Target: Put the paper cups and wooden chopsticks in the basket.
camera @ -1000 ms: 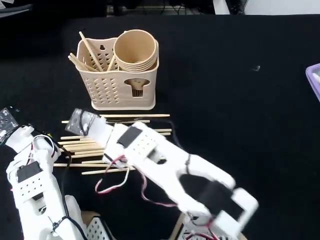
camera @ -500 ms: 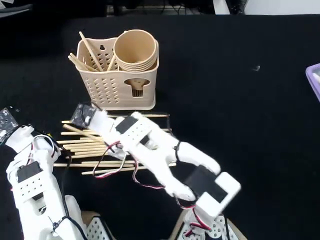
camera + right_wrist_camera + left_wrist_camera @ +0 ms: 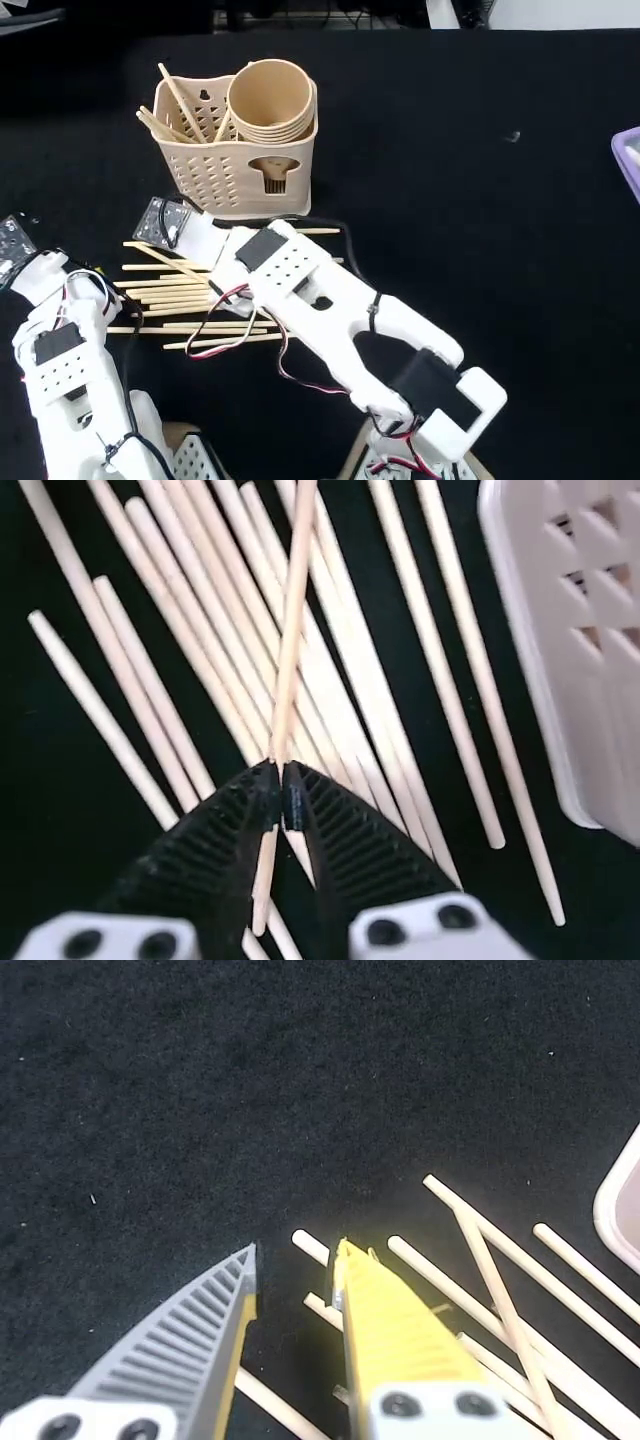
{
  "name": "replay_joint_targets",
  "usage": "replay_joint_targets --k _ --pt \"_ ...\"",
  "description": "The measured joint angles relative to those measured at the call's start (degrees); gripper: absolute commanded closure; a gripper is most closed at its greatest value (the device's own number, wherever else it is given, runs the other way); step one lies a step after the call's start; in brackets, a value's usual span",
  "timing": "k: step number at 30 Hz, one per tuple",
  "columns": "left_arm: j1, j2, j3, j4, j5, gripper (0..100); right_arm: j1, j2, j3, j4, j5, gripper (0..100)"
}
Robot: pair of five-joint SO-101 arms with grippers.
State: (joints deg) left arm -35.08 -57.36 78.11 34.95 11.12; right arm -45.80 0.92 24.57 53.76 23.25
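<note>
A beige basket [image 3: 240, 185] stands at the back left and holds stacked paper cups [image 3: 272, 95] plus a few chopsticks. In front of it, a pile of wooden chopsticks [image 3: 170, 300] lies on the black cloth. My right gripper [image 3: 280, 778] is shut on one chopstick [image 3: 290, 640], which slants across the pile [image 3: 180, 650] with the basket wall [image 3: 560, 630] close beside it. The same chopstick [image 3: 165, 258] shows slanted in the high view. My left gripper [image 3: 295, 1250] hangs open over the pile's ends [image 3: 420, 1260], nothing between its fingers.
A purple container [image 3: 628, 155] sits at the right edge. The right arm's red and black wires [image 3: 235, 335] hang over the pile. The left arm [image 3: 55, 350] stands at the front left. Bare cloth lies to the right of the basket.
The right arm stayed over the pile and shut its gripper. One chopstick came up out of the pile in its gripper and now lies slanted. The left arm stayed still.
</note>
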Motion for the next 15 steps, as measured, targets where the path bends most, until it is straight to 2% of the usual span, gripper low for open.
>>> replay_joint_targets --k 2,9,13,15 --pt "0.0 0.0 0.0 0.0 0.0 86 -0.4 1.8 0.0 -1.8 -1.9 84.4" --pt "0.0 0.0 0.0 0.0 0.0 86 -1.6 14.2 -4.7 -4.5 -3.2 85.0" --pt "0.0 0.0 0.0 0.0 0.0 86 -1.8 16.9 -8.4 -3.6 -3.3 98.0" --pt "0.0 0.0 0.0 0.0 0.0 86 -1.8 17.1 -9.5 -2.4 -3.3 97.9"
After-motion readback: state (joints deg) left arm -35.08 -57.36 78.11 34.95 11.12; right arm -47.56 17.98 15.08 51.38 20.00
